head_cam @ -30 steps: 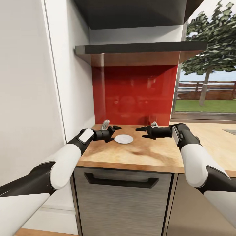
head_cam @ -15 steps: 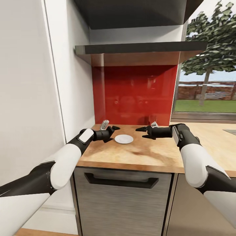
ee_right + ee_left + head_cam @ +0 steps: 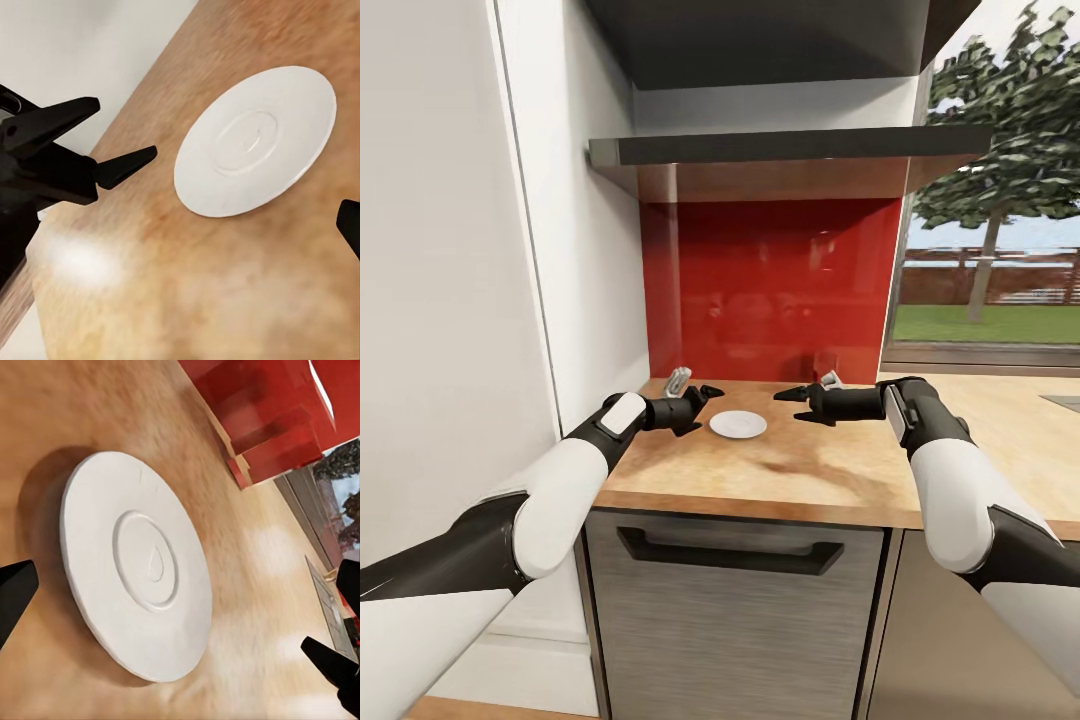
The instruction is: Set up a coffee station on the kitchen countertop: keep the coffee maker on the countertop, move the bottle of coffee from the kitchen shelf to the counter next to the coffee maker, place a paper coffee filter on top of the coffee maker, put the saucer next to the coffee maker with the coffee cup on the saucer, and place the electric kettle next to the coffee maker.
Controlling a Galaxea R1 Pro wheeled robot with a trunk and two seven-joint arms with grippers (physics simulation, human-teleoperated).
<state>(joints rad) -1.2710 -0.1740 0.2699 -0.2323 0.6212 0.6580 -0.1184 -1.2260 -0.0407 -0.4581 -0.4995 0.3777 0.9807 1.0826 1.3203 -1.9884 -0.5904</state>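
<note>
White saucer (image 3: 738,425) lies mid-frame on the kitchen countertop (image 3: 830,480), cupless, between empty open left gripper (image 3: 701,408) and right gripper (image 3: 788,402).

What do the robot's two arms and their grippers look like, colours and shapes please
Both arms have glossy white rounded shells with black sections at the elbows and wrists. The left gripper and right gripper are matte black with slim, pointed tapering fingers. A small silver-grey part sits on top of each wrist. No markings or loose cables are visible.
</note>
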